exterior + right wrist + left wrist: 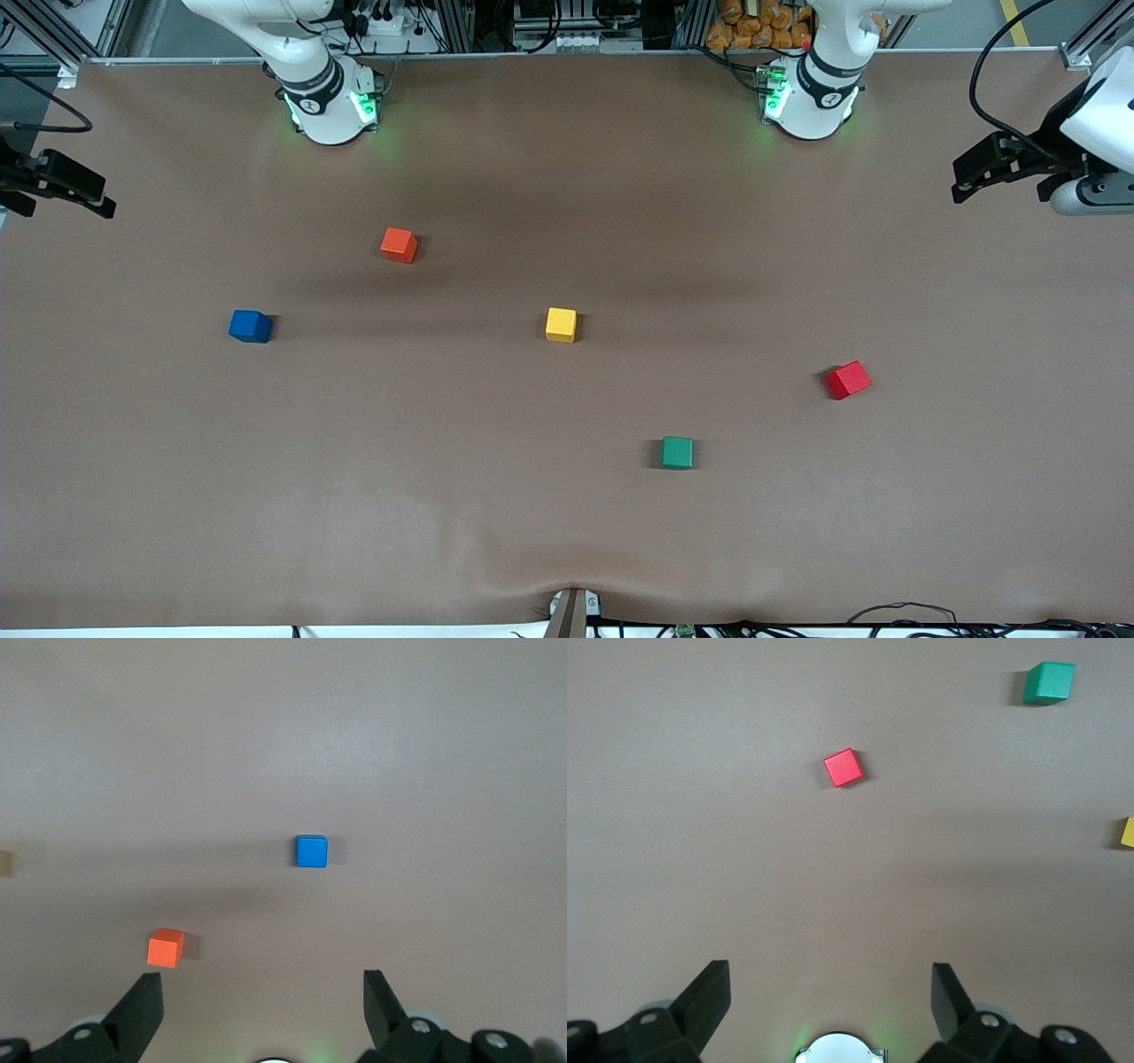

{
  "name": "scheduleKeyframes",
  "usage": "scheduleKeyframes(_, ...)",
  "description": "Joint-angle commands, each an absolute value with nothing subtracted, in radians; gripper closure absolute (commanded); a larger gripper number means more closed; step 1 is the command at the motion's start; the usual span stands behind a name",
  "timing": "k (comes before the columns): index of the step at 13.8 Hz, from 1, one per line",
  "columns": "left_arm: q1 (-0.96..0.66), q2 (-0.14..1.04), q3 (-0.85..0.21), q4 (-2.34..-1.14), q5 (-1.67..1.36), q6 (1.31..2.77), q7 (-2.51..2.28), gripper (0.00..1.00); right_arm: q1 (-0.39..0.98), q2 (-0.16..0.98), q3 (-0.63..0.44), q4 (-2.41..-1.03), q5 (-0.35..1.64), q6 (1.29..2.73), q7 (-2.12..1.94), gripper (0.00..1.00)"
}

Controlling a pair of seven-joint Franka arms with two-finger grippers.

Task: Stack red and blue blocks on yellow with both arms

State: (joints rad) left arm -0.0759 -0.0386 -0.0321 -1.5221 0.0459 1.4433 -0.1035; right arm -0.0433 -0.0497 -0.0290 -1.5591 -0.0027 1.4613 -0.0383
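The yellow cube (1129, 832) is cut by the left wrist view's edge, and faint at the right wrist view's edge (5, 863).

Wide-open left gripper (831, 997) hangs above bare table (567, 532), the red block (843, 767) ahead with open mat all round. Wide-open right gripper (263, 1005) faces the blue block (311, 851); the orange-red cube (166, 947) sits just ahead of one fingertip (142, 1005).
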Motion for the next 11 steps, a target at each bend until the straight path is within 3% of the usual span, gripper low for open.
scheduleKeyframes(1,-0.069,-0.068,-0.032,-1.555,0.032,1.437,-0.106,0.0,-0.044,-0.072,-0.031,-1.578,0.012,1.46,-0.028,0.0)
scheduleKeyframes(11,-0.035,-0.051,-0.032,-1.566,0.031,1.462,-0.107,0.0,-0.046,-0.072,-0.032,-1.58,0.012,1.46,-0.028,0.0)
